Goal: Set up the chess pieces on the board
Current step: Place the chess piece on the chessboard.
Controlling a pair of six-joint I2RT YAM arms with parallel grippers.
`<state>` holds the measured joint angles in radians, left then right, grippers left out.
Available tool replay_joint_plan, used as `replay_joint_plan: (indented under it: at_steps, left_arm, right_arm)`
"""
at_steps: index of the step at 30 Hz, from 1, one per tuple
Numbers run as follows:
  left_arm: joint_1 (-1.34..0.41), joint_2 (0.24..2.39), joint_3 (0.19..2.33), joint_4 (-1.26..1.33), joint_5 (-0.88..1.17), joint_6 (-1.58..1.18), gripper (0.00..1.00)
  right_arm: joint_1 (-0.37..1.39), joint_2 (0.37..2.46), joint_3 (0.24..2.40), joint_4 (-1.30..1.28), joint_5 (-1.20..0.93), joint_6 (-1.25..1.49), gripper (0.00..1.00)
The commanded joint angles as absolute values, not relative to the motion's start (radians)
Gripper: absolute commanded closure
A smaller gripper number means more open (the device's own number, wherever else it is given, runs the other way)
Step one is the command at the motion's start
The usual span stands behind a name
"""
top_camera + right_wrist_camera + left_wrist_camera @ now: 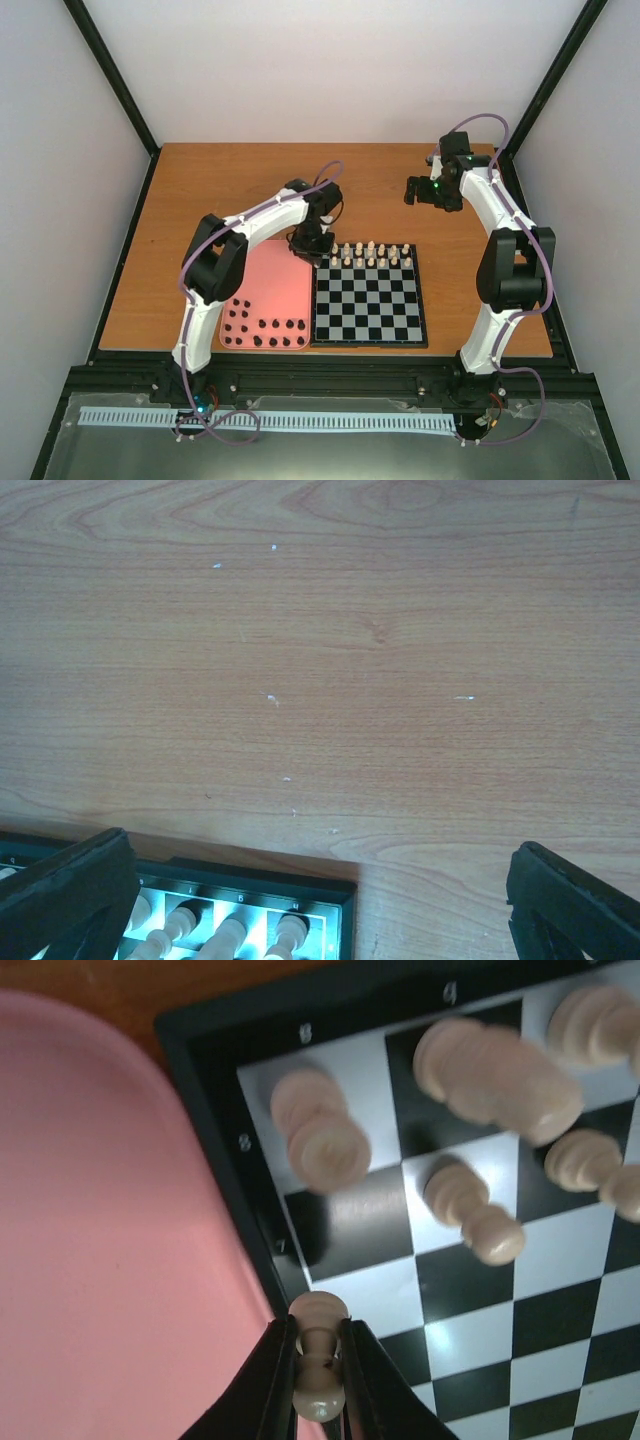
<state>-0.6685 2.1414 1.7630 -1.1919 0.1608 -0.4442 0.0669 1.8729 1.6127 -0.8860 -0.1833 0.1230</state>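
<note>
Chess pieces [371, 254], top view: the cream set stands in the two far rows of the board [368, 305]. The black pieces [265, 327] sit in the near part of the pink tray [280, 285], which lies touching the board's left side. Both rest on the wooden table [220, 190]. The left gripper [312, 250] points down at the board's far-left corner, right at the seam between tray and board. The right gripper [420, 190] hangs over bare table beyond the board's far-right corner, well apart from any piece.

Left wrist view: the left gripper [318, 1330] is clamped on a cream pawn [318, 1312], one finger on each side of its neck, base poking out past the tips. The pawn is over the board's black rim [215, 1120] beside the row marked 7, just beside the tray's edge [100, 1260]. Can't tell whether its base touches anything. Several cream chess pieces [320, 1130] stand upright on the nearby squares, blurred.

Right wrist view: the right gripper [318, 848] is spread wide, fingers [70, 890] at the two lower corners of the frame, nothing between them. Below is bare table [320, 660]. A corner of the board [340, 895] shows at the bottom edge, with a few cream pieces [225, 935] on it.
</note>
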Motion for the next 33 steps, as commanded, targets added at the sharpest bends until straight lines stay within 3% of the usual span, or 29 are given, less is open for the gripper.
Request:
replay_joint_plan:
  at_steps: [1,17,33]
  left_arm:
    - [-0.675,2.182,1.851,-1.183,0.14,-0.426,0.99]
    - [-0.675,2.245,1.892,-1.18,0.16,-0.414,0.98]
    - [-0.675,2.24,1.908,-1.197,0.158,-0.394,0.84]
  right_arm:
    - [0.062,1.891,1.619,-0.885,-0.174,0.112,0.0]
    - [0.061,1.91,1.631,-0.892,-0.163,0.109,0.0]
    - [0.061,1.916,1.633,-0.894,-0.168,0.107,0.0]
